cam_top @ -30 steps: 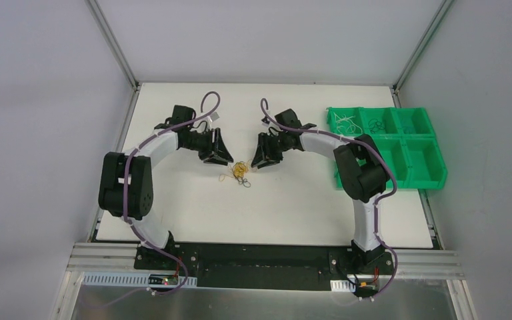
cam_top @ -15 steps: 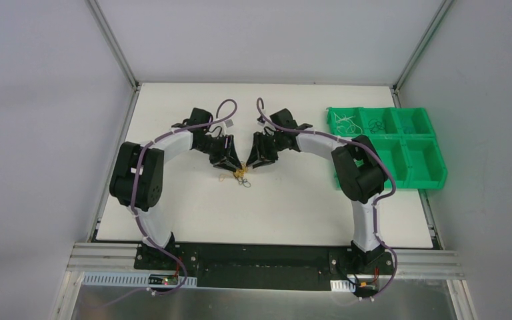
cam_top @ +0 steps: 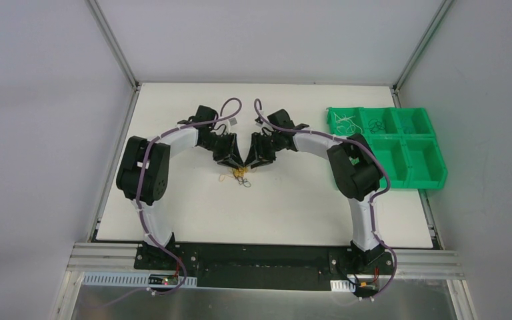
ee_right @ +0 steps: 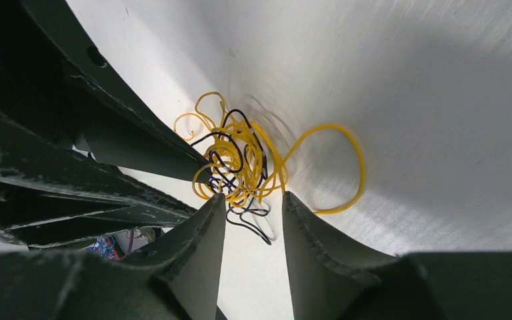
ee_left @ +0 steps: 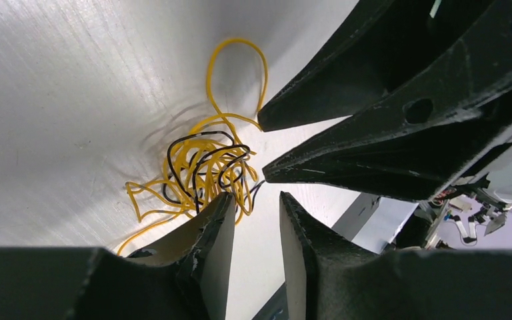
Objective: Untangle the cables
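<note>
A small tangle of yellow-orange and black cables (cam_top: 240, 175) lies on the white table near its middle. It shows in the left wrist view (ee_left: 203, 167) and in the right wrist view (ee_right: 240, 160). My left gripper (cam_top: 235, 162) is open, tips down over the tangle. My right gripper (cam_top: 252, 162) is open, tips close above the bundle, black loops (ee_right: 250, 217) lying between its fingers. Neither holds a wire. The two grippers face each other, nearly touching.
A green bin (cam_top: 387, 143) with several compartments stands at the right; its back compartments hold white (cam_top: 344, 122), black (cam_top: 375, 124) and blue wires. Metal frame posts rise at the table's back corners. The arms' thick purple cables arch over both wrists.
My left arm has swung right and down to the tangle. My right gripper has shifted slightly left. The two grippers now stand close together over the cables.
</note>
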{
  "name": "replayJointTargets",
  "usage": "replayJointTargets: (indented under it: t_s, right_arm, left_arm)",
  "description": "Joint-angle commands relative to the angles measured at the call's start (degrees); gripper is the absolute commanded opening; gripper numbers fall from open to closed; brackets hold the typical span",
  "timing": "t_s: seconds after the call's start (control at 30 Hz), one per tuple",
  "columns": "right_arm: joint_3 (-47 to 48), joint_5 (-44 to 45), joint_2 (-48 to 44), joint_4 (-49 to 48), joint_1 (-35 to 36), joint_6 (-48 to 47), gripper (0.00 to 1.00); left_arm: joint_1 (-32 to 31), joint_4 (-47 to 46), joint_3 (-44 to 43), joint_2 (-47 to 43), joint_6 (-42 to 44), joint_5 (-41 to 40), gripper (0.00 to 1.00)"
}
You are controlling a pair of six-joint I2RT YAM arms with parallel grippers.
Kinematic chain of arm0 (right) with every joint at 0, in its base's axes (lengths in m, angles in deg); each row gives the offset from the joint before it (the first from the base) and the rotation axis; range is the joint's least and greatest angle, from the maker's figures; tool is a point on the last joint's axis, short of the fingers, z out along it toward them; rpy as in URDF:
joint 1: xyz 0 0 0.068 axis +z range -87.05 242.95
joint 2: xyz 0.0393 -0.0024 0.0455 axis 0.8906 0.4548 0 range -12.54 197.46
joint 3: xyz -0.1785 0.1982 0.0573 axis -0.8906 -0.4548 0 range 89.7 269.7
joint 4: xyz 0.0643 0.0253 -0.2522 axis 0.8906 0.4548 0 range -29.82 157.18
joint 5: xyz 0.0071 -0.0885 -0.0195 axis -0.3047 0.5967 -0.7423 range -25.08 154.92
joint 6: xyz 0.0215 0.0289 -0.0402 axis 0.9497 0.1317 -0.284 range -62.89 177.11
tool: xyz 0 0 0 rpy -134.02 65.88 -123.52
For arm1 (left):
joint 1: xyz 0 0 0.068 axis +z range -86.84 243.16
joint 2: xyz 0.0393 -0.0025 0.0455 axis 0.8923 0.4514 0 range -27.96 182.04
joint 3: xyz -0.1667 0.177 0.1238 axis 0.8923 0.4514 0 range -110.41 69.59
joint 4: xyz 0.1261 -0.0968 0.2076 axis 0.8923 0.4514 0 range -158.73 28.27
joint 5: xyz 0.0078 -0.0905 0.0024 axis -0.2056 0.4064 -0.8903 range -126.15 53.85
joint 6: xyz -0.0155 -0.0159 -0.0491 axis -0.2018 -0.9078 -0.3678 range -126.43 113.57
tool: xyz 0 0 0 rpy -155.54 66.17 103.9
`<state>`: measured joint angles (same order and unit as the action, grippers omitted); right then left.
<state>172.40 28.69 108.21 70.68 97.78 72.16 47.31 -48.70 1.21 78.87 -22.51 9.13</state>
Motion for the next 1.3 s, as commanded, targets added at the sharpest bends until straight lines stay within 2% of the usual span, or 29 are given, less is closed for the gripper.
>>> replayJointTargets:
  t_s: [0.0, 0.13, 0.2, 0.23, 0.27, 0.4, 0.5, 0.57, 0.63, 0.77, 0.83, 1.07, 1.27]
  right_arm:
    - [2.0, 0.1, -0.2, -0.6, 0.5, 0.8, 0.40]
    - [1.7, -0.3, -0.6, -0.2, -0.1, 0.2, 0.40]
    - [1.9, -0.5, -1.3, 1.5, -0.8, -1.8, 0.40]
    - [2.1, -0.6, -1.9, 2.7, -1.6, -3.2, 0.41]
    - [2.1, -1.2, -2.8, 3.7, -2.6, -4.7, 0.42]
    - [2.1, -6.0, -6.7, 4.6, -8.0, -4.2, 0.48]
    - [1.6, -9.3, -10.3, 4.4, -9.4, -4.2, 0.64]
    - [-1.5, -8.8, -14.2, 1.3, -9.7, -4.4, 0.71]
    - [-7.3, -7.2, -19.2, -6.9, -10.0, -2.1, 0.77]
    - [-16.9, -2.3, -26.8, -21.8, -10.1, 0.1, 0.89]
    - [-18.0, 0.2, -28.3, -24.5, -9.9, 0.5, 0.90]
    - [-21.9, 9.8, -30.9, -30.9, -7.4, 0.3, 0.91]
    - [-24.0, 20.3, -27.8, -41.3, -2.5, 0.1, 0.90]
  left_arm:
    - [-1.0, 1.0, -1.8, 1.3, -0.7, -1.8, 0.30]
    - [-1.4, 1.0, -2.0, 1.4, -0.7, -1.2, 0.24]
    - [-1.4, 1.0, -2.3, 0.4, -0.5, 0.6, 0.15]
    - [-1.4, 1.0, -2.4, -0.4, -0.2, 1.8, 0.03]
    - [-1.4, 0.9, -2.6, -1.6, 0.2, 3.5, 0.00]
    - [-1.5, 0.6, -3.5, -7.3, 2.5, 11.4, 0.00]
    - [-1.2, 0.0, -5.1, -9.6, 0.0, 13.1, 0.00]
    - [-0.8, -2.2, -5.8, -9.7, -5.2, 14.7, 0.00]
    - [-0.6, -7.1, -5.3, -9.9, -11.4, 15.5, 0.00]
    - [0.2, -28.3, -0.5, -10.2, -30.8, 17.0, 0.00]
    - [0.2, -33.3, -0.7, -9.9, -35.2, 17.3, 0.00]
    - [0.2, -36.9, -2.9, -9.7, -38.5, 17.6, 0.00]
    - [0.5, -44.5, -2.8, -8.3, -44.9, 18.2, 0.00]
